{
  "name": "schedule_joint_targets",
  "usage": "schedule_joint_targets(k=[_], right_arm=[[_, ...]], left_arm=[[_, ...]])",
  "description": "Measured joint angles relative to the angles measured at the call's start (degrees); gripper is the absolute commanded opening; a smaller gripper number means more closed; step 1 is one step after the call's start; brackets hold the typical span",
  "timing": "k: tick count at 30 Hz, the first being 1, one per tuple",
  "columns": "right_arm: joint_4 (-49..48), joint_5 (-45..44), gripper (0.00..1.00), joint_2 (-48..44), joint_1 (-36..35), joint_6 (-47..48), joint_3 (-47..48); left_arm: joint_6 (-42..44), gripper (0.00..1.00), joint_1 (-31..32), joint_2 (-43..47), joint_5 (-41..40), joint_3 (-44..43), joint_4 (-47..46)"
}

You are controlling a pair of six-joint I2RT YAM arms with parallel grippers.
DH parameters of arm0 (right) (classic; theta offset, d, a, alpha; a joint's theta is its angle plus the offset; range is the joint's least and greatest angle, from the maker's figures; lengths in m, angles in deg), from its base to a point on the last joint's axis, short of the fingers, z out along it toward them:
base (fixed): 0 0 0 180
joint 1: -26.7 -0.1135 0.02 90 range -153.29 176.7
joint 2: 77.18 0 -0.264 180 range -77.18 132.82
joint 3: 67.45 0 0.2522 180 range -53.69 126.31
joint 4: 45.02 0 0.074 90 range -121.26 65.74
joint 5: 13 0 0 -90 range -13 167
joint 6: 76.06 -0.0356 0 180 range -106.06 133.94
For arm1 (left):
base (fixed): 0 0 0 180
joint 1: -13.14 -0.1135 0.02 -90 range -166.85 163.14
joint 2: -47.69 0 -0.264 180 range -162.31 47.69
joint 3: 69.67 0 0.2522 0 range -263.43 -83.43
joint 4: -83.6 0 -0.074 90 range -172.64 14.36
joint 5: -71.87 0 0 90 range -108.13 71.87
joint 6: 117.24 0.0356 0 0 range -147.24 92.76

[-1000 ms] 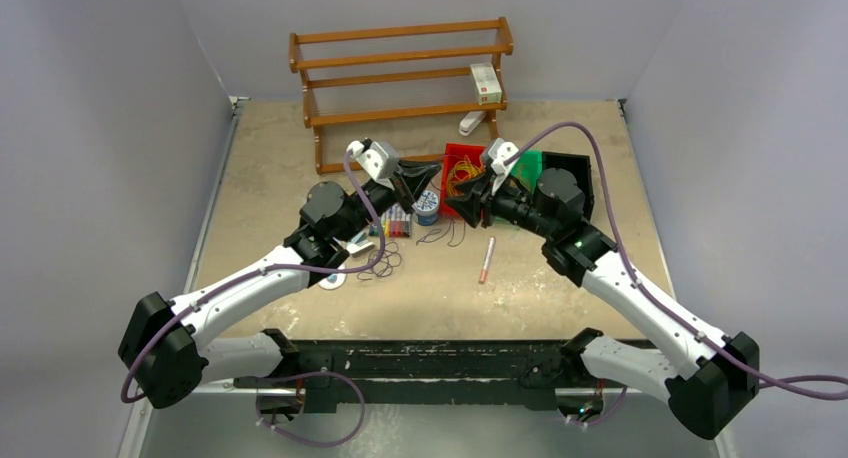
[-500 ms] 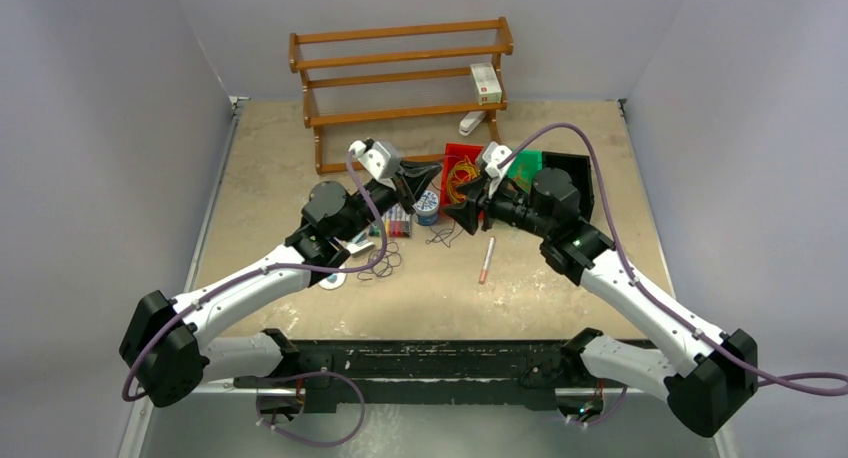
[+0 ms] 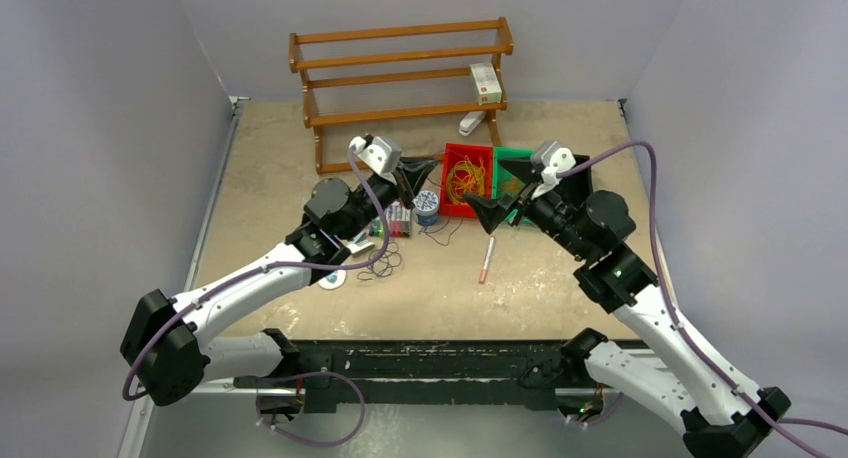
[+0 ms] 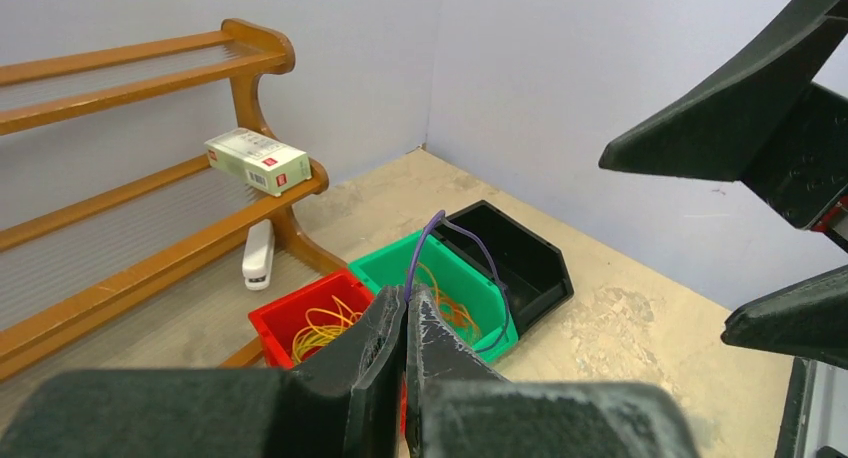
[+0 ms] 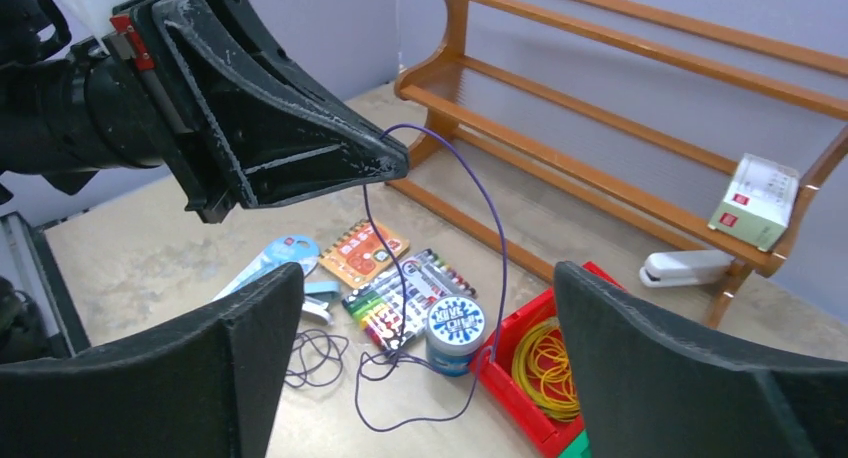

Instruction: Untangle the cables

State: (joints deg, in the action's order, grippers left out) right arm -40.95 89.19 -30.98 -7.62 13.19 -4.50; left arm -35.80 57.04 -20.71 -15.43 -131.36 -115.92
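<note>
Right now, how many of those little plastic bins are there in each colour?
Red bin: 1
Green bin: 1
Black bin: 1
Total: 3

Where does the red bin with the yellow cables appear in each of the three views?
Top external: the red bin lies slightly above and right of the picture's centre.
Left wrist: the red bin is in the lower half, left of centre.
Right wrist: the red bin is at the bottom edge, right of centre.
Shared landmark: the white box, above the bin in every view.
</note>
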Motion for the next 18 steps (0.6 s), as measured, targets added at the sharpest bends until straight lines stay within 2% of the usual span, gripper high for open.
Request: schedule_joint_targets(k=[3,11,18], right_arm=[[0.09,-0.96,0.99,0.46,0.0,0.17,0.28],[1.29,-0.24,0.99,8.59,0.0,0.48,1.57],[-0.17,-0.04,0.99,9.73,0.0,0.22,1.57]], left_arm=[[0.39,0.0,0.0,-0.07,-0.04,-0.33,0.42],[0.87,0.0,0.0,-0.07,0.02,-0.61,1.57],[0.87,0.0,0.0,-0.04,0.11,-0.83,1.88]])
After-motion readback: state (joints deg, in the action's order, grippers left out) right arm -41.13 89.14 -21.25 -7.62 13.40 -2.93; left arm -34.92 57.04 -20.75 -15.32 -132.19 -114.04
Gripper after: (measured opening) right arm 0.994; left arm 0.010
